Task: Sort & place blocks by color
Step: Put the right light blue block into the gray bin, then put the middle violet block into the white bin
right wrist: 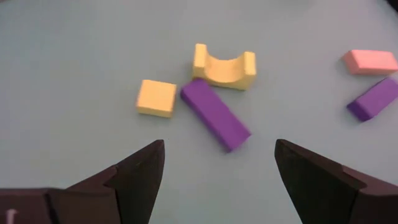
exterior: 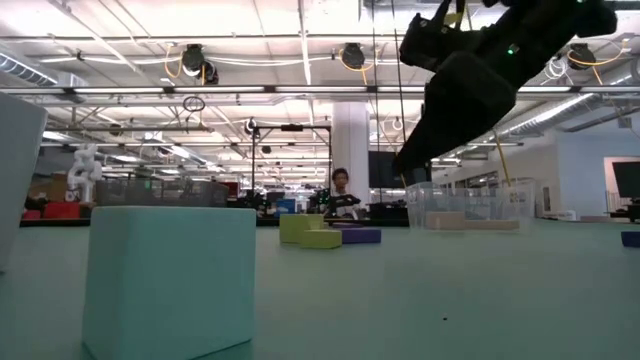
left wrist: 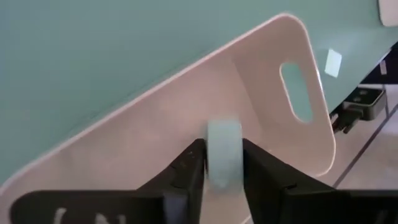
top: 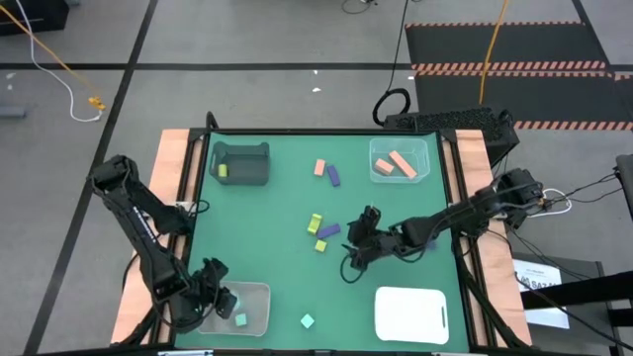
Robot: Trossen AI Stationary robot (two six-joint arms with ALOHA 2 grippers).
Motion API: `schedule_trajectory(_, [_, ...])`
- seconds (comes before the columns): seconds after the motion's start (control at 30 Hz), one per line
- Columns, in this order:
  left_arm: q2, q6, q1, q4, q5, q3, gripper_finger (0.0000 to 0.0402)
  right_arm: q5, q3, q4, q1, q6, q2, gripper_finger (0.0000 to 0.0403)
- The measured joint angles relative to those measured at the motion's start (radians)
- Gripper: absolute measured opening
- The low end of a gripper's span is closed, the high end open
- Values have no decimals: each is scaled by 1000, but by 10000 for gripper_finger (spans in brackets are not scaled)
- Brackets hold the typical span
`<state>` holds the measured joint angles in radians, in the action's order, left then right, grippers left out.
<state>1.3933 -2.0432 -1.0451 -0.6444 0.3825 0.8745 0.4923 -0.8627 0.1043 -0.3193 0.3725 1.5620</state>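
Currently the left gripper hung over the clear bin at the near-left corner of the bench, jaws clamped on a mint block; a second mint block already lay inside that bin and a third, a mint cube, sat on the bench just right of it. The right gripper hovered over mid-bench with jaws wide apart and nothing between them, pointed at a cluster: a purple bar touching a yellow arch block, and a yellow cube just beside the bar. Farther from the cluster, toward the far edge, lay a pink block touching another purple bar. Relative to the cluster, the far-right clear bin held two pink bars, the far-left grey bin held one yellow-green block, and the white cutting board at near right showed nothing on it. Judgement: blocks look light, rigid and matte, probably foam or wood, so little grip force is needed and slipping seems unlikely. The purple bar should be taken across its short width near the middle; because it touches the arch, one jaw may nudge the arch on closing.
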Motion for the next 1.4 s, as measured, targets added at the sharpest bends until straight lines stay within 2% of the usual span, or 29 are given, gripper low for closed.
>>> schedule_trajectory(0.13, [0, -8, -1, 9, -51, 0, 140, -8, 0, 0, 40, -78, 0, 295])
schedule_trajectory(0.33, [0, -8, -1, 111, -103, 0, 194, -130, 0, -35, 106, -196, 4, 295])
schedule_trajectory(0.43, [0, 41, -1, 202, -75, 0, 213, -140, 0, -64, 142, -245, 23, 295])
schedule_trajectory(0.53, [0, 106, -1, 278, 7, 0, 225, -193, 0, -110, 184, -281, 53, 295])
schedule_trajectory(0.63, [0, 176, 3, 341, 80, 0, 229, -257, 0, -155, 224, -309, 91, 295])
schedule_trajectory(0.77, [0, 257, 19, 393, 126, 0, 230, -327, 0, -161, 269, -333, 135, 294])
schedule_trajectory(1.17, [-1, 397, 73, 414, 134, 0, 230, -510, -1, -277, 340, -337, 248, 277])
schedule_trajectory(1.4, [-1, 417, 78, 411, 134, 0, 230, -521, -1, -307, 339, -334, 252, 272])
